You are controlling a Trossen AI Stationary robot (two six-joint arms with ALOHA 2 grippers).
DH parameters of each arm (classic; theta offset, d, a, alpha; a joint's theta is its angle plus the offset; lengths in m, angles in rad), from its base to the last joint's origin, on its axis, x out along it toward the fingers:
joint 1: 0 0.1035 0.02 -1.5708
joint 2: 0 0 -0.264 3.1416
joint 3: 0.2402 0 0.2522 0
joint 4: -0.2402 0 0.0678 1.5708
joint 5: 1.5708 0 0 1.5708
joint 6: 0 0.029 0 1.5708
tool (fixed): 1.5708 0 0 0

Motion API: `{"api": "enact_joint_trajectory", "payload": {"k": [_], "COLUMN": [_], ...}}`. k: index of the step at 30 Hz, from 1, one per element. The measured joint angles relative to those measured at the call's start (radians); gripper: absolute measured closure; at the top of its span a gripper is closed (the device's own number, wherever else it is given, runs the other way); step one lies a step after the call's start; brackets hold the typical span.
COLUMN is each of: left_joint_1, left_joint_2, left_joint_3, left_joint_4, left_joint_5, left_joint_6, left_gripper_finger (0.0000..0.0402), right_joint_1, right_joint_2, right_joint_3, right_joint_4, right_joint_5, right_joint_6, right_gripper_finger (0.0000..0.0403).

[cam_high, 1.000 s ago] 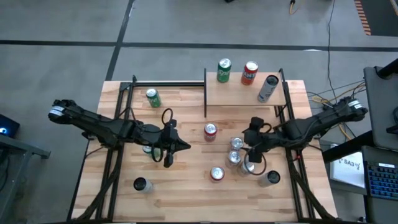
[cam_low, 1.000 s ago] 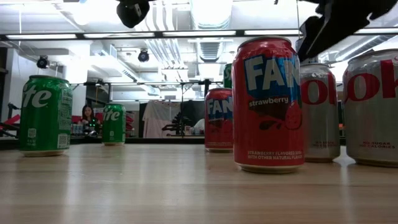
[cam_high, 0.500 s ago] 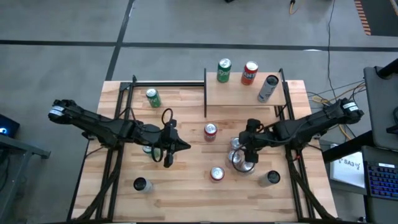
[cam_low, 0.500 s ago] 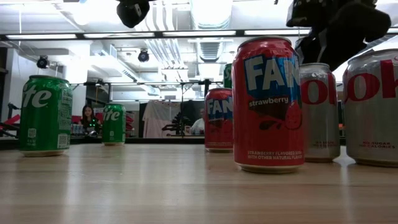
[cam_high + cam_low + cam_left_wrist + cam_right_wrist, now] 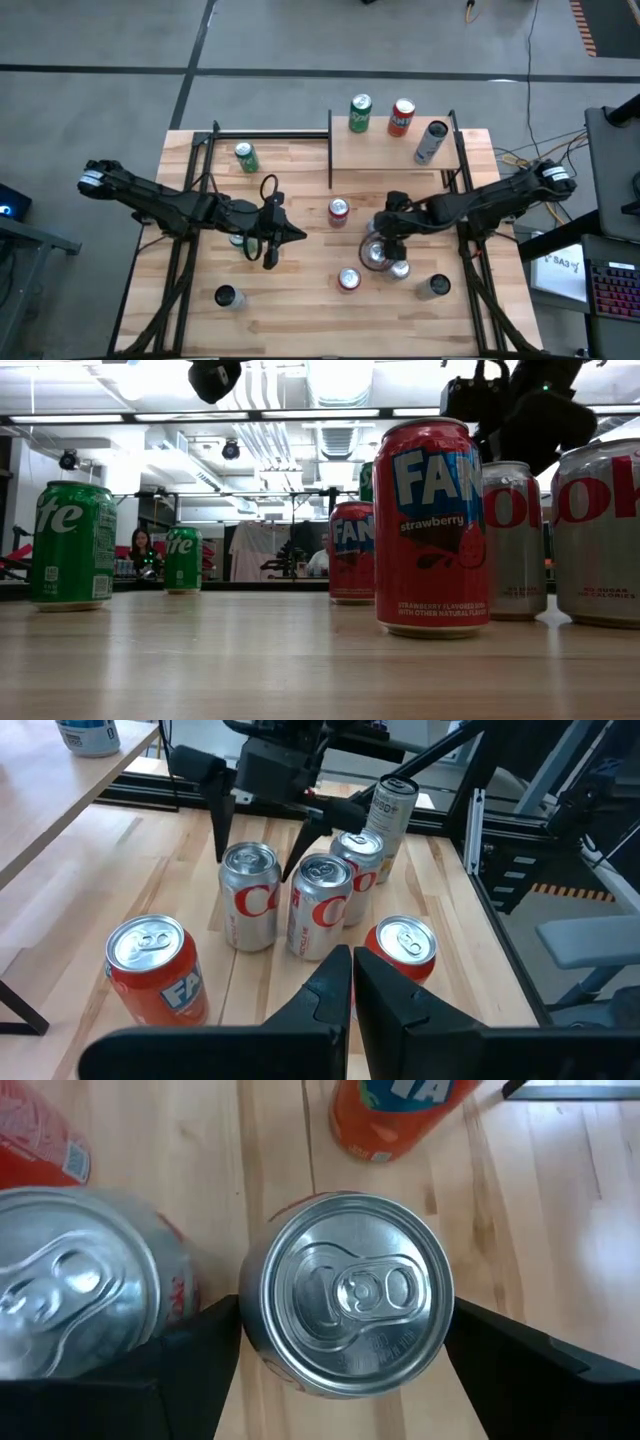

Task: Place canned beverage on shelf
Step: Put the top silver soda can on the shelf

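Right claw [image 5: 345, 1342] spread wide, empty, fingers either side of silver can [image 5: 347, 1321] standing directly below, not yet touching. Probably stiff but dentable, smooth and slippery; best squeezed gently mid-wall. Shelf [image 5: 392, 150] well beyond.

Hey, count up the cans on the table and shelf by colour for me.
Red cans: 3
Silver cans: 5
Green cans: 3
Can with colour unclear: 1
Total: 12
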Motion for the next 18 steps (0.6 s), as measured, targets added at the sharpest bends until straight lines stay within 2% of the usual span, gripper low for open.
{"api": "enact_joint_trajectory", "payload": {"k": [5,14,18], "left_joint_1": [0.0,0.0,0.0], "left_joint_2": [0.0,0.0,0.0], "left_joint_3": [0.0,0.0,0.0], "left_joint_4": [0.0,0.0,0.0], "left_joint_5": [0.0,0.0,0.0], "left_joint_6": [0.0,0.008,0.021], "left_gripper_finger": [0.0402,0.0402,0.0402], "right_joint_1": [-0.012,-0.025,-0.026], "right_joint_2": [0.018,0.019,0.015], "right_joint_3": [0.0,0.0,0.0], "right_joint_4": [0.029,0.043,0.049], "right_joint_5": [0.0,-0.001,0.0], "right_joint_6": [-0.017,-0.017,-0.018], "right_gripper_finger": [0.0087,0.0134,0.0136]}}
